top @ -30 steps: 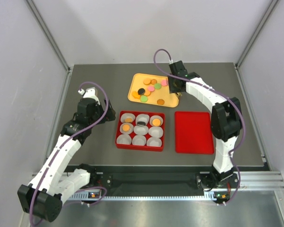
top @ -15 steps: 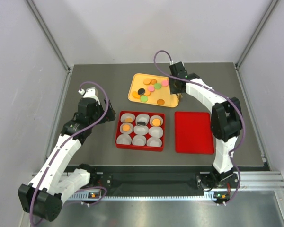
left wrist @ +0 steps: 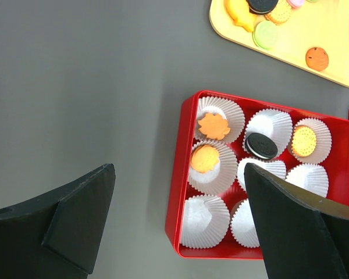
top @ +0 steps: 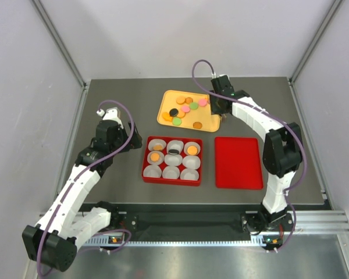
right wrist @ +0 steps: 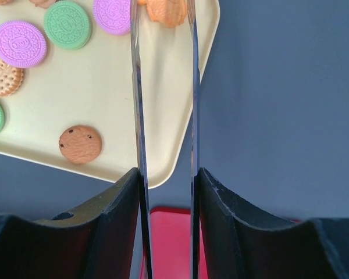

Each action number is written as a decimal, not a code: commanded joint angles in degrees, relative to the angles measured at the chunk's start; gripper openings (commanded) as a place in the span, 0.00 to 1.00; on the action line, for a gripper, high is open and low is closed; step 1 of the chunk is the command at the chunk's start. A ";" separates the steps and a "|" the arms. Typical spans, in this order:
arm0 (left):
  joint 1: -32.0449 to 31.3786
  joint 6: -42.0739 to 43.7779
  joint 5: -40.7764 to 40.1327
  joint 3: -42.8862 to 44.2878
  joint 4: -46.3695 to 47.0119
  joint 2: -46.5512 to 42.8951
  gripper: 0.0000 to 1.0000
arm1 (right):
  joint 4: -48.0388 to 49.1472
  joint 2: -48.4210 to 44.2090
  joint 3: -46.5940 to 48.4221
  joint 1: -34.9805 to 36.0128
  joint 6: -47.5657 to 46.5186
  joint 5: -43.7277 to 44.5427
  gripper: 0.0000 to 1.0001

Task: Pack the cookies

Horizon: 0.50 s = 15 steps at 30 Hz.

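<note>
Cookies [top: 185, 108] lie on a yellow tray [top: 164, 118]. Three orange cookies [left wrist: 205, 158] and a black one [left wrist: 261, 145] sit in white paper cups in the red box [top: 146, 157]. My right gripper [top: 220, 114] hangs over the tray's right edge. Its thin fingers [right wrist: 138, 116] stand apart, either side of an orange cookie [right wrist: 166, 11] at the top of the right wrist view. I cannot tell if they touch it. A brown chip cookie [right wrist: 80, 144] lies to their left. My left gripper [left wrist: 177, 168] is wide open and empty above the table at the box's left edge.
A flat red lid [top: 238, 163] lies right of the box and shows between the right fingers [right wrist: 166, 244]. Several cups [left wrist: 205, 221] in the box hold nothing. Grey walls close in the table on three sides.
My right gripper has shifted slightly to the right and back along the tray's right edge. The left arm has not moved.
</note>
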 commanded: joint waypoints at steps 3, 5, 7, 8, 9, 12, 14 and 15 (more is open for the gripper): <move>0.36 0.72 0.72 -0.15 2.64 -0.32 0.97 | 1.49 -2.69 0.72 -1.13 -0.19 0.36 0.43; 0.36 0.72 0.72 -0.15 2.55 -0.23 0.97 | 1.49 -2.33 0.37 -1.57 -0.10 -0.25 0.43; 0.36 0.72 0.81 -0.24 2.55 -0.15 0.97 | 1.57 -1.89 0.10 -1.92 -0.10 -0.43 0.43; 0.36 0.72 0.90 -0.24 2.55 -0.15 0.97 | 1.66 -1.81 0.10 -1.84 -0.10 -0.78 0.43; 0.36 0.72 0.90 -0.24 2.55 -0.15 0.97 | 1.66 -1.46 0.28 -2.01 -0.02 -0.96 0.42; 0.36 0.72 0.90 -0.24 2.64 -0.23 0.97 | 1.66 -0.66 0.63 -2.63 -0.02 -2.62 0.42; 0.36 0.72 0.72 -0.24 2.55 -0.23 0.97 | 1.93 -0.31 0.54 -2.72 -0.02 -3.77 0.42; 0.36 0.72 0.72 -0.24 2.64 -0.06 0.97 | 2.01 -0.22 0.54 -2.80 0.07 -3.95 0.42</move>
